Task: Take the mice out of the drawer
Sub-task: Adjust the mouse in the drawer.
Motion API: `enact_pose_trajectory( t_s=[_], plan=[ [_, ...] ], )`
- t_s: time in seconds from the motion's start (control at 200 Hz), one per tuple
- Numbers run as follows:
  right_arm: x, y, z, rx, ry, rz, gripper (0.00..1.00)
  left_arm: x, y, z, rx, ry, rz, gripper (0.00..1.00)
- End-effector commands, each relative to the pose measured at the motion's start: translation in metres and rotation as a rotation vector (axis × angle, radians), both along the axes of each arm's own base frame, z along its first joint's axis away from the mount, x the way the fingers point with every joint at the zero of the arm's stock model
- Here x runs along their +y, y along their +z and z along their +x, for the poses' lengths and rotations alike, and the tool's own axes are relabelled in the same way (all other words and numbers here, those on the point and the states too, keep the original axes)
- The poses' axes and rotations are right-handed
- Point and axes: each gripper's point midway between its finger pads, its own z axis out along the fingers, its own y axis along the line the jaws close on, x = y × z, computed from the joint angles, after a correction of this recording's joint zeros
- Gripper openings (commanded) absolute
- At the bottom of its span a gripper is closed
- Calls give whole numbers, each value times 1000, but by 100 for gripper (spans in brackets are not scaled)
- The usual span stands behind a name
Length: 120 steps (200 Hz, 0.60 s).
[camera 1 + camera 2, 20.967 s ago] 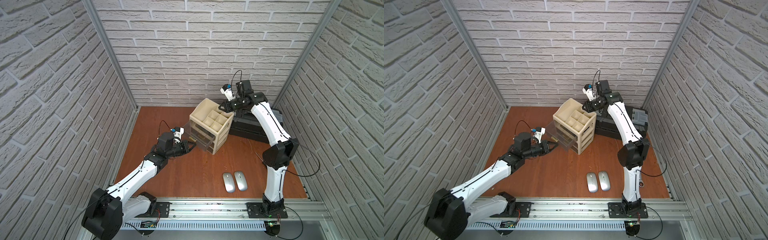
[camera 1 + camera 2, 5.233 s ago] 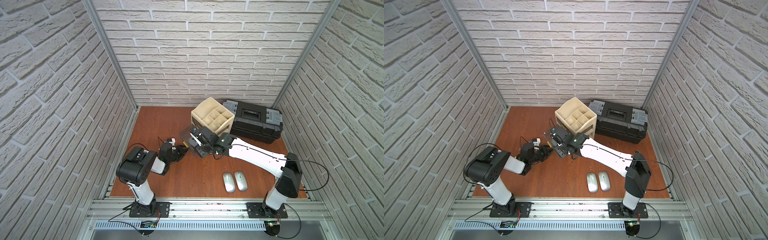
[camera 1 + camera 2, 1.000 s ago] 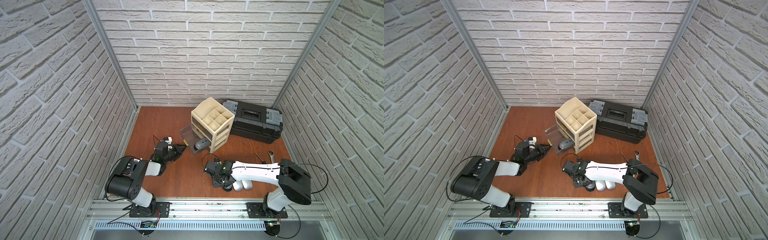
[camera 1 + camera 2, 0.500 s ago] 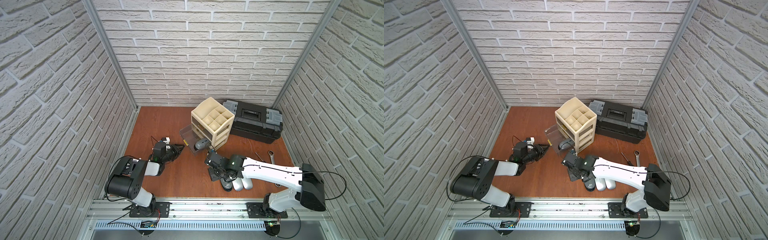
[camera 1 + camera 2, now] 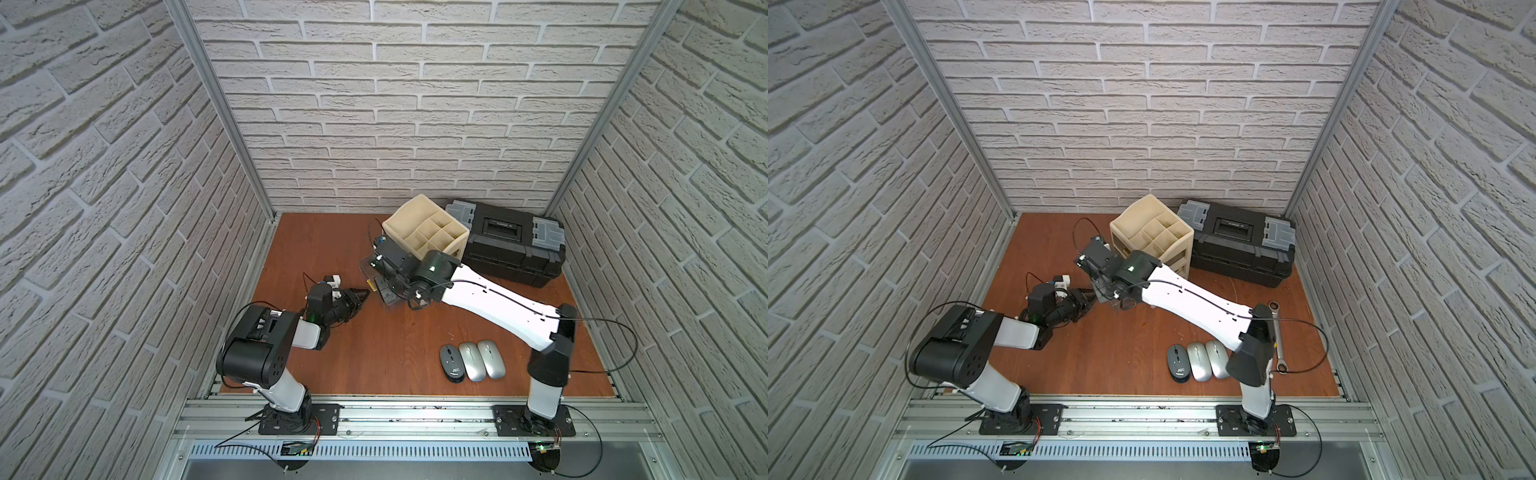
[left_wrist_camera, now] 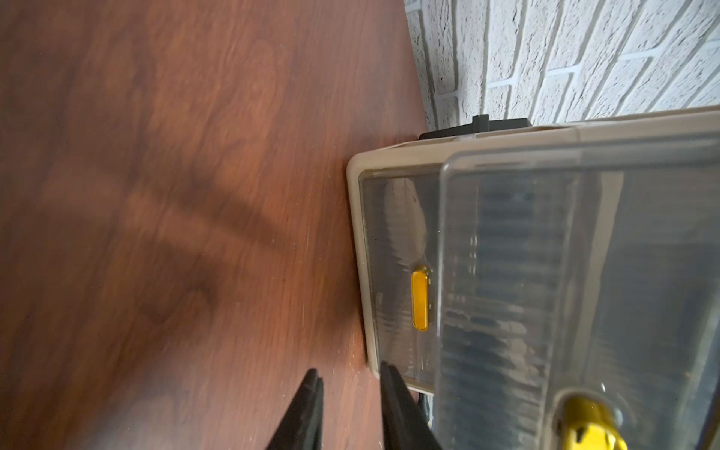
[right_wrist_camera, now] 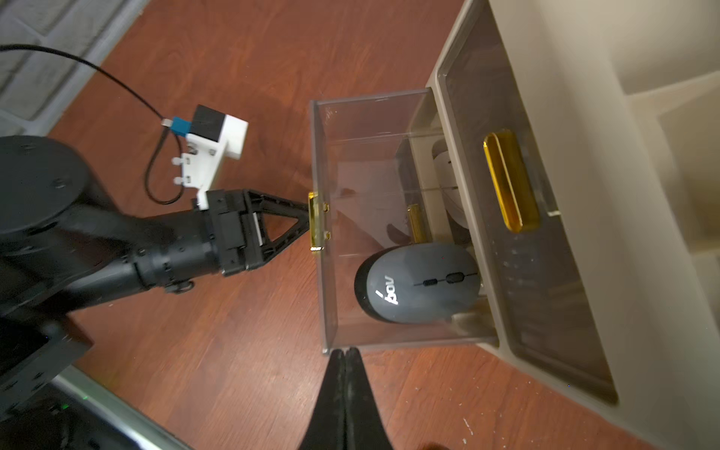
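I'd call this roughly halfway. One dark grey mouse (image 7: 419,286) is still lying in the pulled-out clear drawer (image 7: 319,292), close to its front wall. A pale mouse (image 7: 448,175) shows through the plastic further back, but I can't tell if it's in that drawer or the one underneath. Three are already out, lined up touching near the front edge of the table (image 5: 374,365) over toward the right arm's base: a second dark grey mouse (image 5: 451,363), a silver mouse (image 5: 471,360) and its silver twin (image 5: 490,358). The right gripper (image 7: 345,354) is pinched completely closed with nothing in it, hanging just off a front corner of the drawer, so I'd guess that grey one goes next. The left gripper (image 7: 307,217) has its tips right at the gold handle (image 7: 316,222). Its wrist view shows a narrow gap with nothing in it, so it's parked there, not clamped. The beige organizer (image 5: 1177,253) sits toward the back edge, right beside the black toolbox (image 5: 511,245).
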Motion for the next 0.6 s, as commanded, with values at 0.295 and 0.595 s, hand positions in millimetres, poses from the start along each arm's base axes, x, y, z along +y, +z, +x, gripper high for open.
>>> enact_pose_trajectory(
  t_s=[0.295,0.595],
  plan=[
    [-47,-46,26,158,-15,-395,3,-4,18,18,-91,-16,-34,30],
    [-70,-71,26,242,-32,-483,2,-5,19,23,-92,-18,-52,30]
  ],
)
